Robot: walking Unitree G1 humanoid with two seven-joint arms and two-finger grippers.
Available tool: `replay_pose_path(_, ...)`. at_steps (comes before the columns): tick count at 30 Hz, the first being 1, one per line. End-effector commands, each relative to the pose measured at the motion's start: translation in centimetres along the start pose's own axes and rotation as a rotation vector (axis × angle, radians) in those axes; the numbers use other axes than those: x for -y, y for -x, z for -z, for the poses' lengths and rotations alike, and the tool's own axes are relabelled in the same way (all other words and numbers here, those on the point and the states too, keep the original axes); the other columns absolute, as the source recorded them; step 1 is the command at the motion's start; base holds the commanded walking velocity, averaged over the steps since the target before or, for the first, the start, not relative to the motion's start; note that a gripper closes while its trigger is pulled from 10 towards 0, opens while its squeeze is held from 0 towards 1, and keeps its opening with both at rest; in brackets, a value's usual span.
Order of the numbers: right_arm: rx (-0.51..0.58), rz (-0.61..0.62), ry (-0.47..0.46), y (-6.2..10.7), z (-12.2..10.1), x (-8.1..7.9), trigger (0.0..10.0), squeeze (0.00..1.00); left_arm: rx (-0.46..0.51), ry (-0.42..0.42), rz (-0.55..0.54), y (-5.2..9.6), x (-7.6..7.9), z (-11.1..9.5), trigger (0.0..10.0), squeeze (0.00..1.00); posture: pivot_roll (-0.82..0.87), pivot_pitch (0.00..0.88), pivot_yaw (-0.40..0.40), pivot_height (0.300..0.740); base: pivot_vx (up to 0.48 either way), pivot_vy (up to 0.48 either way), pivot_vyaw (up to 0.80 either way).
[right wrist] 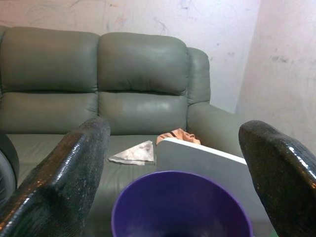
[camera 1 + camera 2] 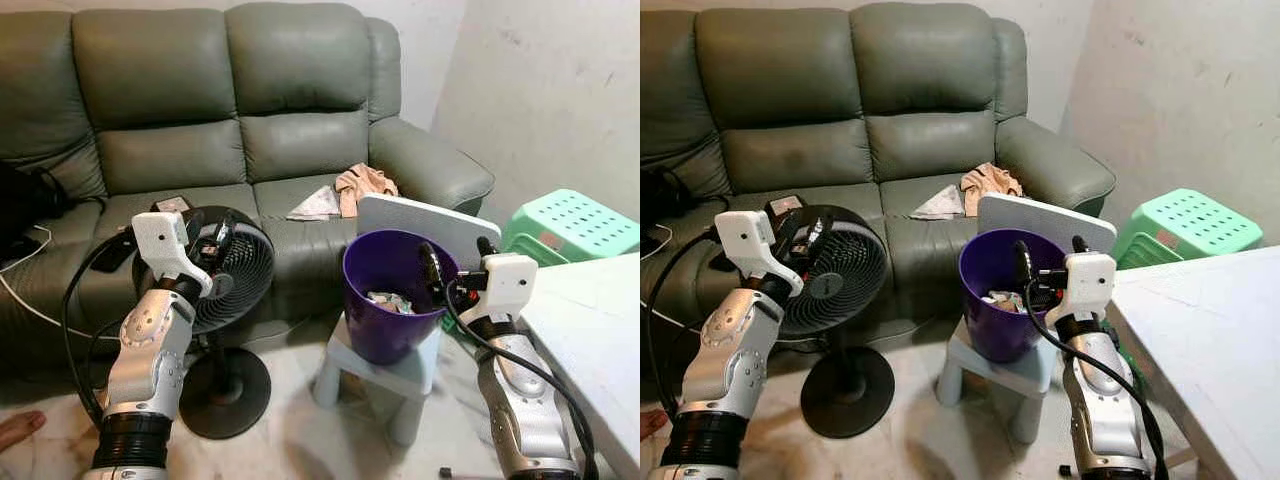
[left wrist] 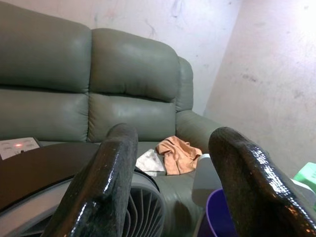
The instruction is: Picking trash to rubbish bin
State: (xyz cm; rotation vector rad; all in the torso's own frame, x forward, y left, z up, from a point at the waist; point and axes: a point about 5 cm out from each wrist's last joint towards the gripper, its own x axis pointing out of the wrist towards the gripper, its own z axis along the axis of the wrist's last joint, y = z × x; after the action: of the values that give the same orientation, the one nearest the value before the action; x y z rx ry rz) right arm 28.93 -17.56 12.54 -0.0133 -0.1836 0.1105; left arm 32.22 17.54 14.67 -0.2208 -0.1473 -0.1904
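The right gripper (image 2: 455, 262) hovers at the near rim of the purple bin (image 2: 390, 290), its fingers spread wide with nothing between them, so the step in hand looks like a drop into the bin just finished, or a pause before going for the next piece. Some crumpled trash (image 2: 390, 300) already lies at the bottom of the bin, which stands on a small grey stool (image 2: 385, 375) in front of the green sofa (image 2: 250, 110). The left gripper (image 3: 168, 187) is raised beside the black fan (image 2: 230, 265), fingers also apart and empty. A folded paper (image 2: 316, 204) and an orange cloth (image 2: 365, 185) lie on the sofa seat behind the bin; the next move probably calls for reaching past the bin to the paper.
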Motion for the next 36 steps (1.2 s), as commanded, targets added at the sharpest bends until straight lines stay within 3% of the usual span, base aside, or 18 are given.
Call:
replay_pose_path(1,0.002,0.002,-0.004,-0.2,-0.3,0.1,10.0,0.00,0.002,-0.012,0.006,-0.1,0.2,-0.1,10.0,0.00,0.05,0.000,-0.027,0.715,0.000,0.000,0.00)
replay_pose_path(19,-0.015,-0.003,-0.015,-0.2,0.1,0.1,10.0,0.00,0.009,-0.004,0.007,0.0,0.4,0.0,10.0,0.00,0.04,0.013,-0.029,0.715,0.000,0.000,0.00)
replay_pose_path(29,-0.169,-0.035,0.018,1.5,4.4,0.0,10.0,0.00,-0.089,-0.022,-0.009,2.0,0.1,4.6,10.0,0.00,0.05,0.011,-0.028,0.715,0.000,0.000,0.00)
replay_pose_path(32,-0.277,-0.054,0.068,2.6,7.3,0.2,10.0,0.00,-0.173,-0.084,-0.025,3.4,-0.4,7.3,10.0,0.00,0.05,0.010,-0.028,0.715,0.000,0.000,0.00)
replay_pose_path(34,-0.353,-0.067,0.092,3.5,9.0,0.3,10.0,0.00,-0.231,-0.037,-0.058,4.0,-0.9,8.9,10.0,0.00,0.05,0.009,-0.030,0.715,0.000,0.000,0.00)
replay_pose_path(36,-0.360,-0.070,0.091,3.6,9.2,0.2,10.0,0.00,-0.243,-0.021,-0.057,4.1,-1.0,9.1,10.0,0.00,0.05,0.010,-0.029,0.715,0.000,0.000,0.00)
